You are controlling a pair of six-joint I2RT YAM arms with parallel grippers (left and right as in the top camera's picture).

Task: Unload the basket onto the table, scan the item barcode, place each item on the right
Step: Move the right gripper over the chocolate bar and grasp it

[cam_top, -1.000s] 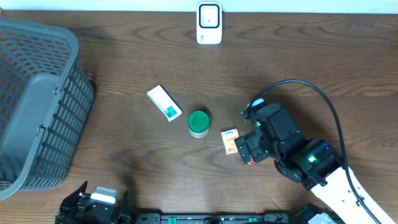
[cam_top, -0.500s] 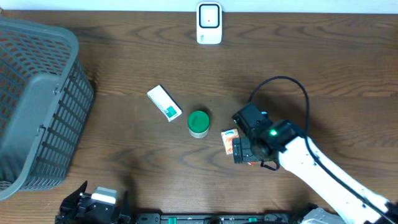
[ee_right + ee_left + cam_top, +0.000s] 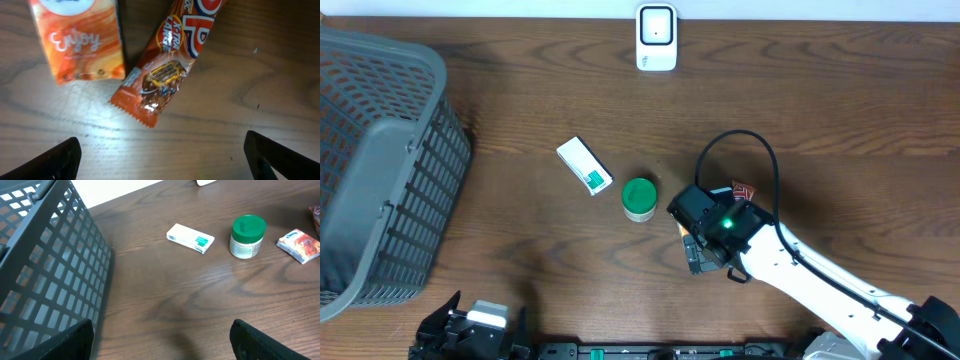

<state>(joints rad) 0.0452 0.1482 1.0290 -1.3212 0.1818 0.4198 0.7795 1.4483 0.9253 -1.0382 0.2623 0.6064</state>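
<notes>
– Which arm is over the goods?

– The right one. Its right gripper (image 3: 162, 162) hangs above the tabletop (image 3: 840, 110) with the fingers spread wide and nothing between them. Straight under its camera lie an orange pack (image 3: 82, 42) and a candy bar (image 3: 170, 60) in a red and orange wrapper.

– Are those two touching?

– Hard to say. The bar lies slantwise, its lower end right at the pack's corner. Both lie flat on the wood.

– And the scanner?

– The white scanner (image 3: 656, 37) stands at the far edge of the tabletop, well apart from the pack and the bar.

– What else is out there?

– A jar with a green lid (image 3: 639, 198) stands upright just left of the arm, and a white box with green print (image 3: 585, 165) lies a bit further left. A big grey basket (image 3: 380, 170) fills the left end.

– The other arm?

– The left gripper (image 3: 160, 347) hangs high at the near edge, close to the basket, fingers apart as well, holding nothing.
</notes>
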